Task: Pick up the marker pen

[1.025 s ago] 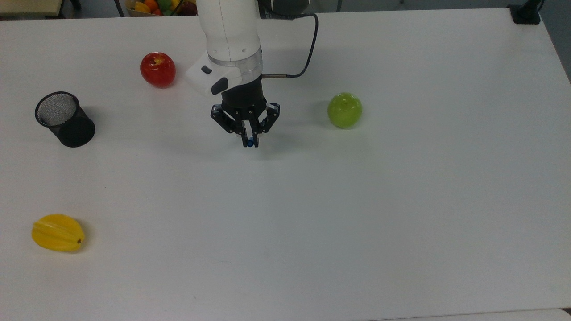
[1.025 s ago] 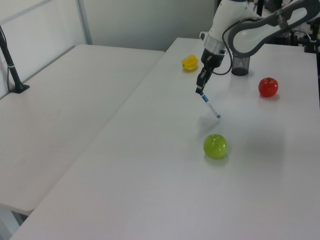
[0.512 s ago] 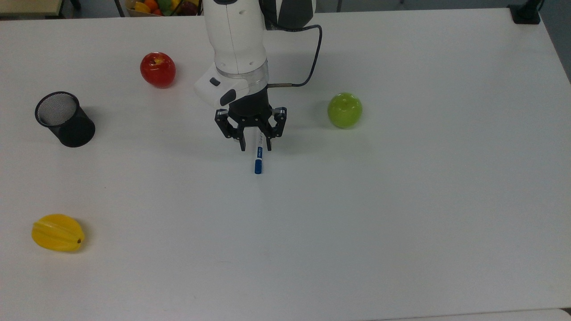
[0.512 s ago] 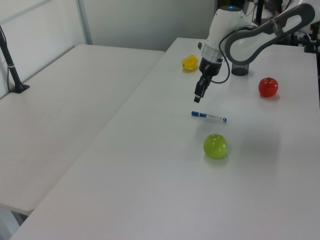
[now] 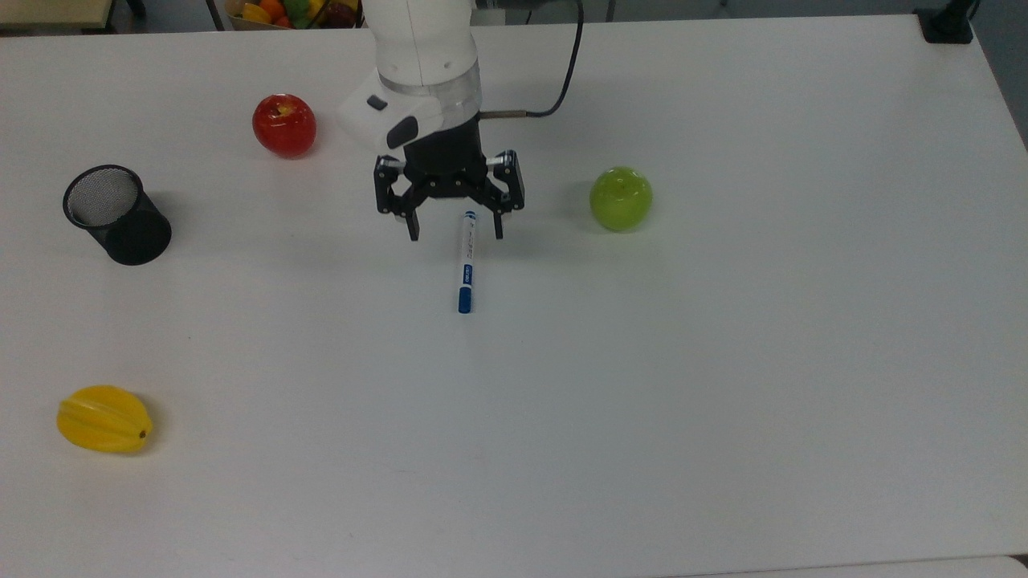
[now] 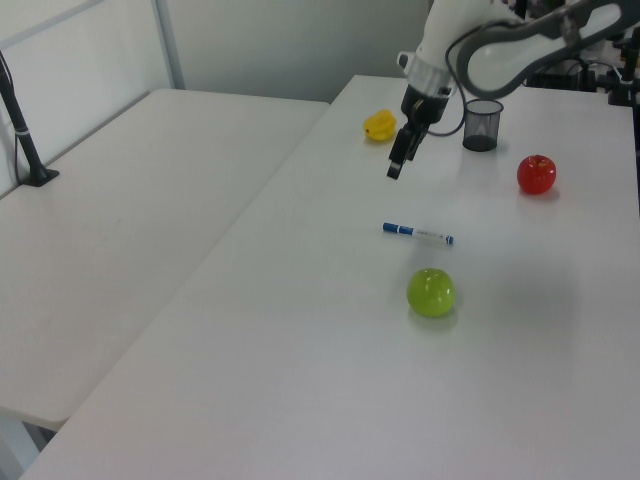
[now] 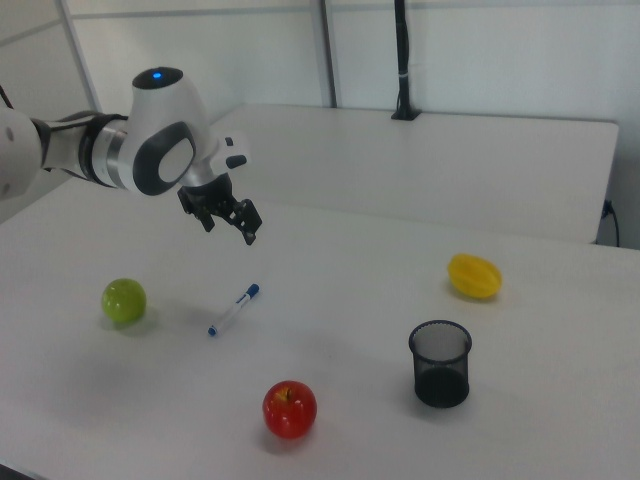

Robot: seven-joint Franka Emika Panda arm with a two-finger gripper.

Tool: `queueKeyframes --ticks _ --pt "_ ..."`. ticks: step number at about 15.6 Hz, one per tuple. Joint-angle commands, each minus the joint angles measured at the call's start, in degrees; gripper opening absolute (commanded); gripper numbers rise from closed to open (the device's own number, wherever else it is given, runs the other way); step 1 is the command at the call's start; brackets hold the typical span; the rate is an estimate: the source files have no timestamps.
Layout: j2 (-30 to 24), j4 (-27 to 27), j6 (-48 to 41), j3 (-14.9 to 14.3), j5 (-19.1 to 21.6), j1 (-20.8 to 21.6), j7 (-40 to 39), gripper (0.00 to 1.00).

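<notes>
The marker pen (image 5: pixel 465 261) lies flat on the white table (image 5: pixel 723 361), a white barrel with a blue cap pointing toward the top view's bottom edge. It also lies flat in the left view (image 6: pixel 417 233) and the right view (image 7: pixel 233 310). My gripper (image 5: pixel 455 234) hangs open in the air above the pen's white end, its two fingers spread wide and holding nothing. The left view puts the gripper (image 6: pixel 397 166) well above the table, and so does the right view (image 7: pixel 230 230).
A green apple (image 5: pixel 621 197) sits to the top view's right of the pen, a red apple (image 5: pixel 283 124) to its upper left. A black mesh cup (image 5: pixel 116 213) stands at the far left. A yellow fruit (image 5: pixel 104 418) lies at the lower left.
One second ago the gripper was shut on the tilted marker pen. It let the pen go onto the table, then rose and opened wider. The pen has lain still since.
</notes>
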Motion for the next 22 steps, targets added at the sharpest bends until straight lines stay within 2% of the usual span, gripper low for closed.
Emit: queueKeyframes --ticks 1,5,8,11,15,19,22 --pt "-7.58 0.33 -12.69 -0.59 0.84 -0.08 0.27 1.00" --pt "-13.29 4.56 -29.91 -1.12 -0.12 -0.35 3.70 1.00" --pt "-17.86 4.56 -35.47 -2.70 -0.30 0.09 3.79 1.00" --pt "-20.15 4.56 -40.04 -3.05 -0.21 0.18 3.88 1.00" --pt "-20.16 4.91 -39.71 -6.92 0.49 1.50 2.65 1.00" --pt "-17.71 5.09 -33.64 -7.10 -0.30 1.50 -6.56 1.00" --pt "-16.73 6.58 -33.37 -7.19 -0.30 1.06 -7.90 1.00"
